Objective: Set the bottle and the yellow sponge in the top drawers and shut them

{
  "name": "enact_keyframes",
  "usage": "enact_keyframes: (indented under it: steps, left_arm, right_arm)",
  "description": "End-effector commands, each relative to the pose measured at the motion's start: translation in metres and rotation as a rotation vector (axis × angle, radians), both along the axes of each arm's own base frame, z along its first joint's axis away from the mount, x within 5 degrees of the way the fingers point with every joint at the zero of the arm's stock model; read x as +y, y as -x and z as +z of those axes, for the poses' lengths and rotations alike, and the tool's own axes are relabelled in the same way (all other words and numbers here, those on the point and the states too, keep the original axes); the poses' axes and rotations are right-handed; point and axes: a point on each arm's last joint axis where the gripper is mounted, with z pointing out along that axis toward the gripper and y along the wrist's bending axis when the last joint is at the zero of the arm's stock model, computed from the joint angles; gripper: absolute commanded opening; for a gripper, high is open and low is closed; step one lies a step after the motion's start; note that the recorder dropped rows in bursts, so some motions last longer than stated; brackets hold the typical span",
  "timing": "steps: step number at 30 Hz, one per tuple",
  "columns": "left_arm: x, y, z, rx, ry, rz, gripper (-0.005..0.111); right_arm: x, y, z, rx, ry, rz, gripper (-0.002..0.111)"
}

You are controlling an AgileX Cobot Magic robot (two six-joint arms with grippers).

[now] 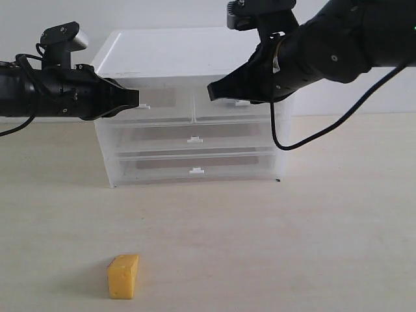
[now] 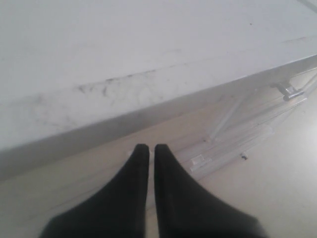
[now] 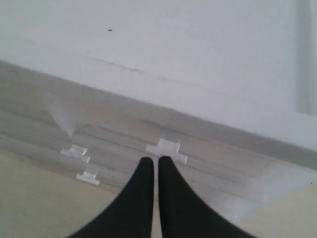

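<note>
1. L gripper (image 1: 137,99): fingers (image 2: 137,166) pressed together, nothing between them. Tip at 9 o'clock edge of L top drawer (image 1: 166,107), just beside its tab (image 1: 144,106); can't tell if touching.
2. R gripper (image 1: 210,91): fingers (image 3: 142,176) pressed together, empty. Tip in front of R top drawer (image 1: 221,112). Wrist cam shows tip just beside that drawer's tab (image 3: 166,148); contact unclear.
3. Both top drawers: fronts flush w/ the unit face, side by side under the lid (image 1: 175,49).
4. Drawer unit (image 1: 107,156): translucent white, 2 full-width drawers below, both pushed in. Sits at 12 o'clock on the table (image 1: 325,227).
5. Yellow sponge (image 1: 123,276): on the table, at 7 o'clock from the unit, well apart from unit and both grippers.
6. Arms: L reaches in from 9 o'clock, R from 2 o'clock, black cable (image 1: 312,136) looping under R arm.
</note>
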Motion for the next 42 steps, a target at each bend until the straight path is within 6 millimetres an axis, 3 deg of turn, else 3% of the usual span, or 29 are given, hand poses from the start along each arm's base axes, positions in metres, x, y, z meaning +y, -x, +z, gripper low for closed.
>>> enact_keyframes:
  steps: [1, 13, 42]
  left_arm:
    - [-0.001, 0.001, 0.0, -0.003, 0.003, -0.01, 0.004]
    - [-0.001, 0.001, 0.0, -0.003, 0.003, -0.01, 0.004]
    - [-0.001, 0.001, 0.0, -0.003, 0.003, -0.01, 0.004]
  right_arm:
    - [0.002, -0.009, -0.007, -0.002, 0.042, 0.001, 0.0]
    - [-0.011, -0.025, -0.009, -0.03, 0.01, -0.046, 0.0]
    - [-0.01, -0.026, -0.008, -0.046, 0.01, -0.03, 0.0]
